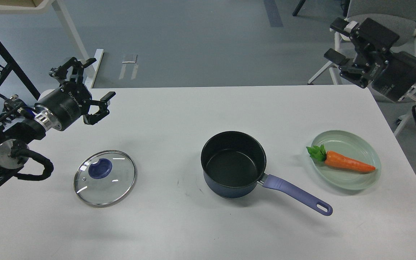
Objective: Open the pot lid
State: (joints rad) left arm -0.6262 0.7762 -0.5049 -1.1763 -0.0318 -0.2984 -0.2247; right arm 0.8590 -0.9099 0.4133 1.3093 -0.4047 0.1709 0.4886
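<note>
A dark blue pot (pixel 233 164) with a purple handle (pixel 294 195) stands open and empty in the middle of the white table (pixel 193 108). Its glass lid (pixel 105 178) with a blue knob lies flat on the table to the left, apart from the pot. My left gripper (pixel 92 83) is open and empty, above the table's far left, well behind the lid. My right gripper (pixel 338 39) is open and empty, raised high past the table's far right corner.
A pale green plate (pixel 352 178) holding a carrot (pixel 345 162) sits at the right of the table. A grey chair (pixel 374 47) stands behind the far right corner. A table leg and frame stand at the far left.
</note>
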